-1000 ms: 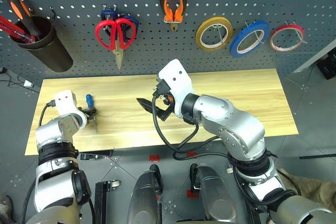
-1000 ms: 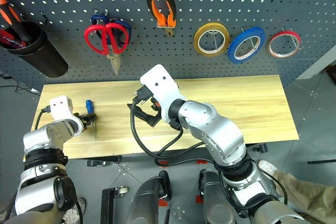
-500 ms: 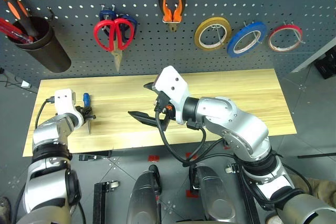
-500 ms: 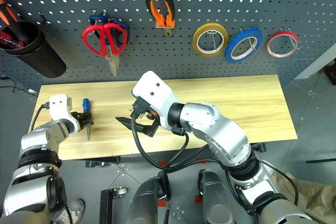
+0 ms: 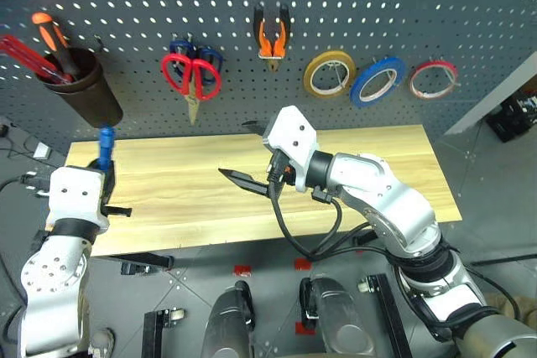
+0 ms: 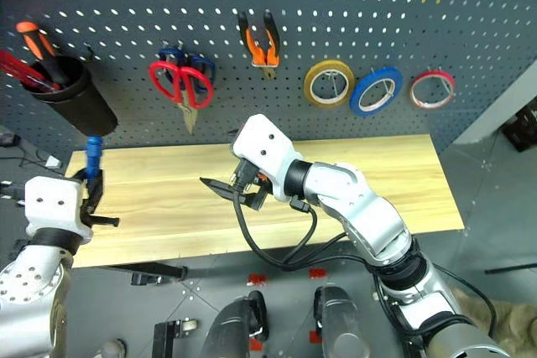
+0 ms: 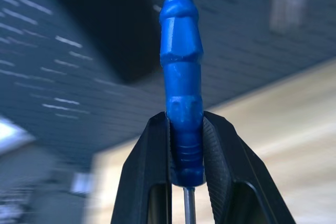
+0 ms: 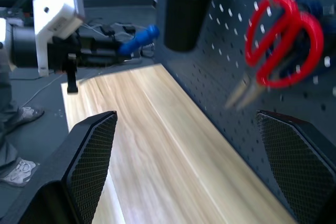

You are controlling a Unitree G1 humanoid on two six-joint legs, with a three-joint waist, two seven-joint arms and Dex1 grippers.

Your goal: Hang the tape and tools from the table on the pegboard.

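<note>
My left gripper [image 7: 185, 121] is shut on the blue-handled screwdriver [image 7: 181, 51], held above the left end of the table [image 5: 201, 182] with the handle [image 5: 105, 142] pointing up, just below the black cup [image 5: 84, 94]. Over the middle of the table hovers my right gripper [image 5: 247, 153], open and holding nothing, pointing toward the left arm. On the pegboard [image 5: 419, 6] hang the red-handled scissors [image 5: 191, 77], the orange-and-black pliers [image 5: 271, 31] and the blue tape [image 5: 377, 81].
The black cup holds a red and an orange-handled screwdriver [image 5: 46, 35]. Dark blue-handled scissors hang behind the red ones. A yellow ring [image 5: 328, 73] and a red ring [image 5: 433, 79] flank the blue tape. The right arm's cable loops below the table's front edge.
The left gripper closed on the screwdriver lying on the table, lifted it and turned its handle upward. The right gripper stayed open in about the same place. The camera view shifted.
</note>
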